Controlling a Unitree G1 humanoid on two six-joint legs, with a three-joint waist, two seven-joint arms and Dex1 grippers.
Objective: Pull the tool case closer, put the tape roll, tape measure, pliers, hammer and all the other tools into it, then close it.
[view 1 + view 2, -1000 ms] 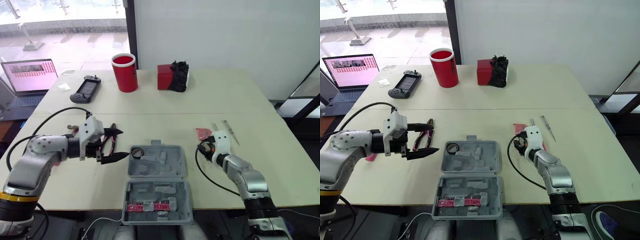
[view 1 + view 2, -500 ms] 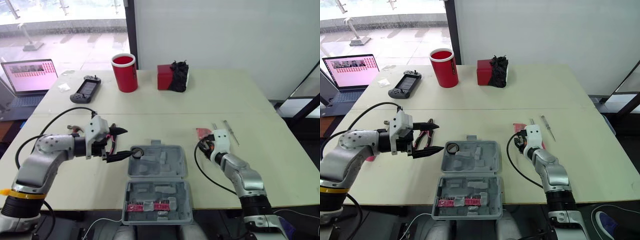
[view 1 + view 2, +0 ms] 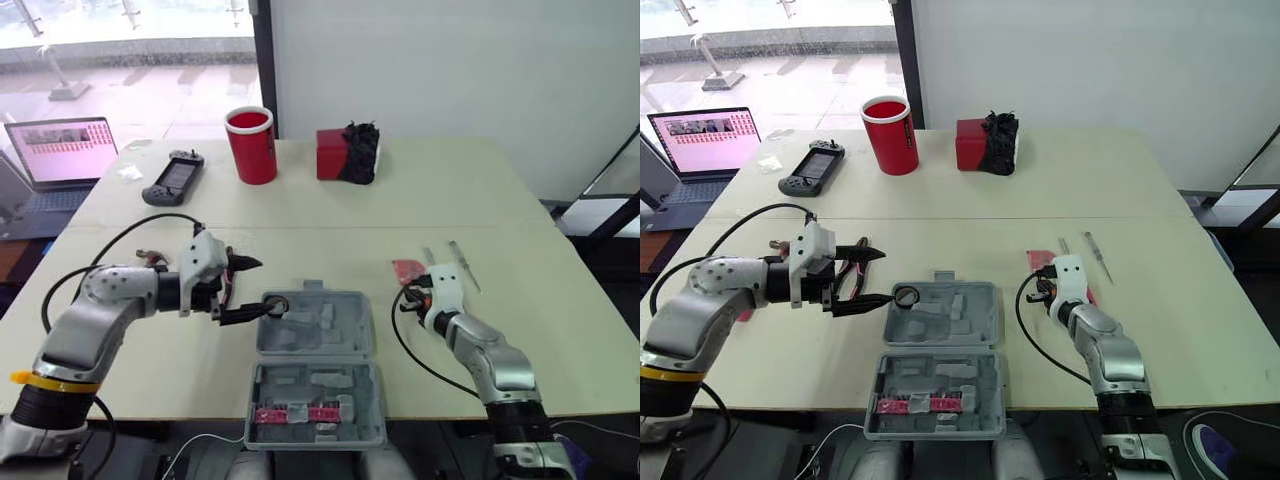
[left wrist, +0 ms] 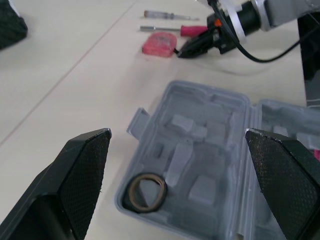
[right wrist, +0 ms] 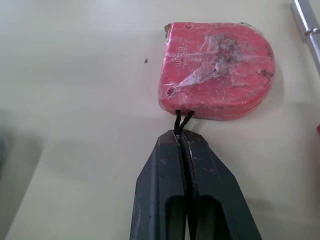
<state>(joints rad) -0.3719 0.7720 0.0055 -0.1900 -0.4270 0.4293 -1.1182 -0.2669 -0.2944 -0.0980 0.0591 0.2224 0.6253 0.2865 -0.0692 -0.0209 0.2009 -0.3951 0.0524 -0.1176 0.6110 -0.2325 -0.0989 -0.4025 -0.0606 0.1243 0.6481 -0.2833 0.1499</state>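
Observation:
The grey tool case lies open at the table's front middle. A dark tape roll sits in its far left pocket. My left gripper is open just left of the case, its fingers spread wide, level with the roll. Red-handled pliers lie partly hidden under it. The pink tape measure rests right of the case. My right gripper is shut on its thin black cord. Two screwdrivers lie just beyond.
At the back of the table stand a red cup and a red box with a black bundle. A handheld controller and a laptop are at the far left. Red inserts sit in the case's near half.
My left gripper has moved right, up to the case's left edge, still open. The right gripper's fingers have closed onto the tape measure's cord.

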